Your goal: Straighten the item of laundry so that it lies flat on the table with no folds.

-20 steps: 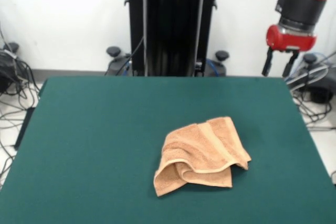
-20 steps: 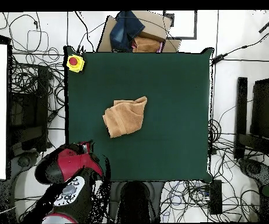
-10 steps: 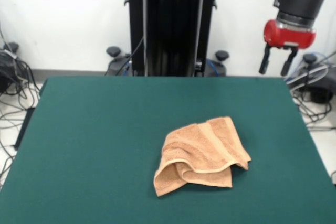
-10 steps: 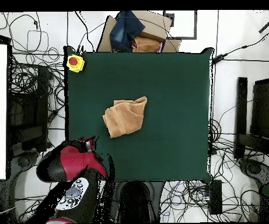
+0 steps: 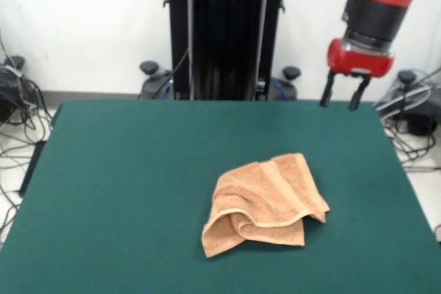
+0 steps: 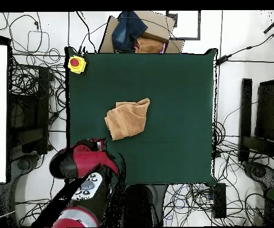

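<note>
The towel lies down and to the left of the claw in the front view, and that diagonal is what the coming move turns on. The claw hangs in the upper right of that frame, over the far right part of the green surface, well apart from the cloth and high above it. Its two dark fingers stand spread with a clear gap between them, holding nothing.

The towel sits a little right of centre in the lower half of the frame, bunched and doubled over itself (a rolled hem curls along its lower edge). Its long axis runs from lower left to upper right, roughly toward the claw, so the upper right corner looks the nearest place to reach.
</note>
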Robot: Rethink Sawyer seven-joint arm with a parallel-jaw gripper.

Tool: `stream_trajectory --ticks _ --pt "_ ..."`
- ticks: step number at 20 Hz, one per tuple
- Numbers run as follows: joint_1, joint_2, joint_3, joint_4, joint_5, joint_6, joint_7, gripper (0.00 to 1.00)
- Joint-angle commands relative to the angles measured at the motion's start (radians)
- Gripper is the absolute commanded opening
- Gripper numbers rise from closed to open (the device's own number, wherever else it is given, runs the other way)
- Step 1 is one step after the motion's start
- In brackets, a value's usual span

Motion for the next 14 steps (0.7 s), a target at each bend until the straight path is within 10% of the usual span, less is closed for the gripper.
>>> stream_trajectory --ticks 1,14 --pt "-0.196 0.191 0.112 -0.155 0.040 -0.022 0.156 1.00" --pt "-0.304 0.238 0.034 -0.316 0.045 0.060 0.144 1.00"
